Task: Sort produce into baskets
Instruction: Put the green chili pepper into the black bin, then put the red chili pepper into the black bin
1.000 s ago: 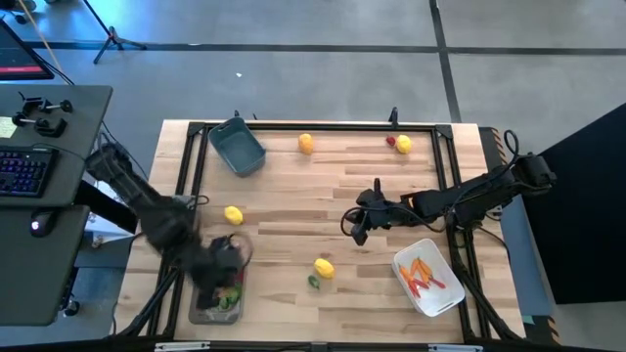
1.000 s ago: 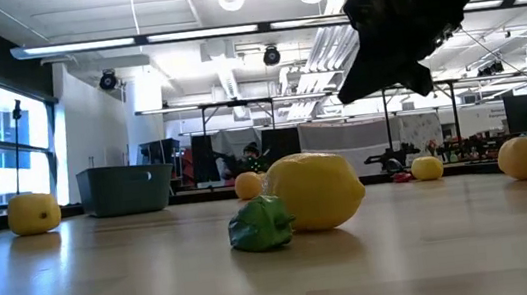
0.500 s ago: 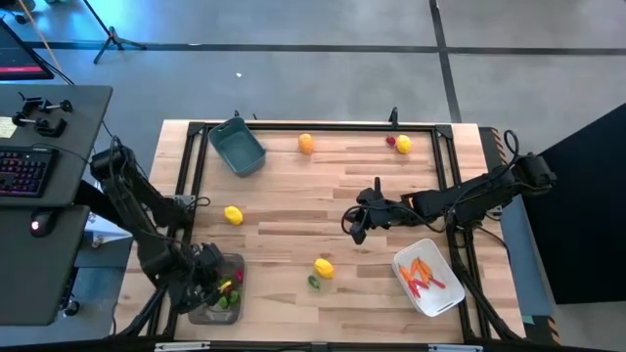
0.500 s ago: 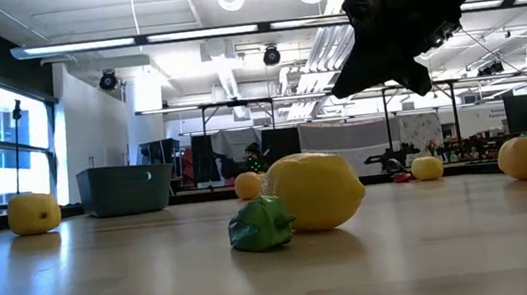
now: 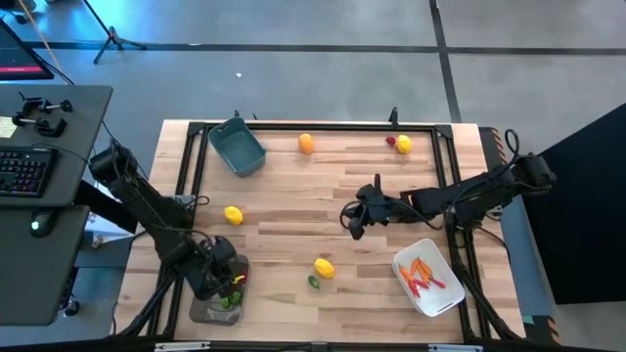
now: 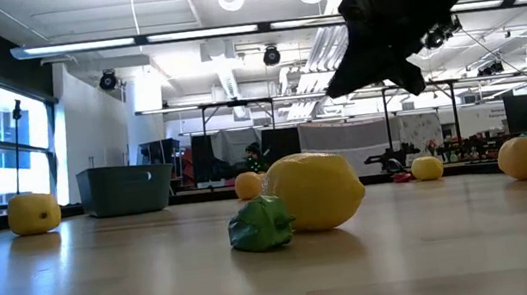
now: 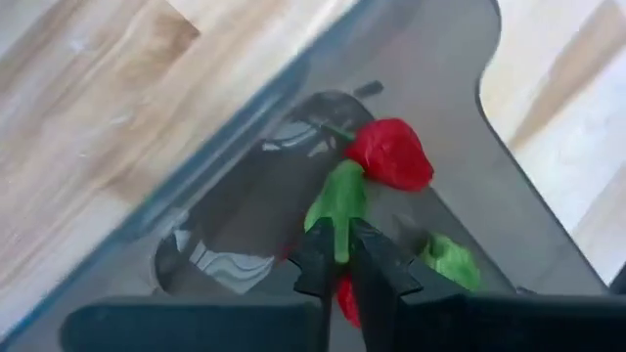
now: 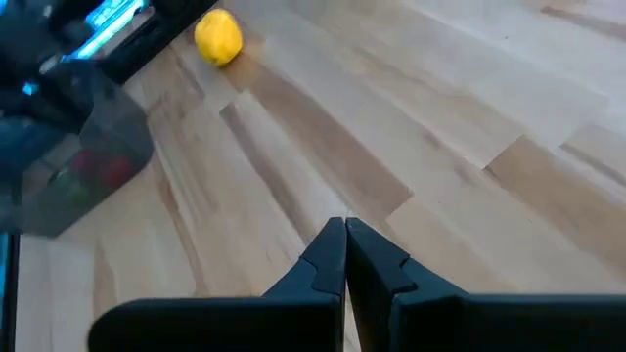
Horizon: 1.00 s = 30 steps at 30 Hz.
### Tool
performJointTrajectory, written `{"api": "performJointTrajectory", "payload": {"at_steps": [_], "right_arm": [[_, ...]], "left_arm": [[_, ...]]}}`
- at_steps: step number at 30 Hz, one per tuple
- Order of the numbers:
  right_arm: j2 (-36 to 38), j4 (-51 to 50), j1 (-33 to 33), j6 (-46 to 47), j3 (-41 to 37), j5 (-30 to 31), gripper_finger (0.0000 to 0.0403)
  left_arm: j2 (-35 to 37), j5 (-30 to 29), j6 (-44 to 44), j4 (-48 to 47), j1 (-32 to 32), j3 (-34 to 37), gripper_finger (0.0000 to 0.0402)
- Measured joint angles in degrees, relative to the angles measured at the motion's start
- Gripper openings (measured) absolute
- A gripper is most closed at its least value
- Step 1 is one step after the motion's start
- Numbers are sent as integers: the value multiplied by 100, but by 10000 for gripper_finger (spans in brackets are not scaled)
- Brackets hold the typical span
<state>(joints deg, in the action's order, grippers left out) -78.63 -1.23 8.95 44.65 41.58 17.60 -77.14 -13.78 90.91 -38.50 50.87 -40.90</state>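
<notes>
Both wrist views show the red piece [image 7: 391,156] inside the grey tray [image 7: 469,59].

On the table [image 5: 293,210], a tub [image 5: 236,148] sits at the back left, a tray [image 5: 216,305] at the front left, another tub [image 5: 427,277] at the front right. A lemon [image 5: 324,267] lies mid-front, close to a pepper [image 5: 313,282].

The right end effector [image 8: 344,256], its two dark fingers pressed together, hangs above the bare wooden bench [image 8: 411,127], with a yellow lemon [image 8: 218,36] and a grey tray [image 8: 83,176] farther off.
</notes>
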Motion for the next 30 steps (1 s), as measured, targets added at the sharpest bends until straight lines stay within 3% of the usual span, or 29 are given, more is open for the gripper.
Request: {"api": "performJointTrajectory", "payload": {"at_steps": [6, 13, 16, 22, 30], "right_arm": [[0, -658, -783, -683, 563, -449, 10], [-39, -3299, -2512, -1243, 1911, -573, 100], [-190, -4158, -3420, -1793, 2313, -459, 139], [-730, -4444, -4983, -3222, 2424, -863, 175], [-1734, -4322, -5768, -4821, 2424, -984, 177]], "left_arm": [[32, 145, -218, -24, -101, -376, 79], [226, -104, -426, -84, -60, -1077, 114], [345, -525, -412, -88, -76, -1295, 98], [701, -1059, -479, -46, -440, -1283, 21], [1711, -1232, -1915, 1158, -1235, -671, 1]]}}
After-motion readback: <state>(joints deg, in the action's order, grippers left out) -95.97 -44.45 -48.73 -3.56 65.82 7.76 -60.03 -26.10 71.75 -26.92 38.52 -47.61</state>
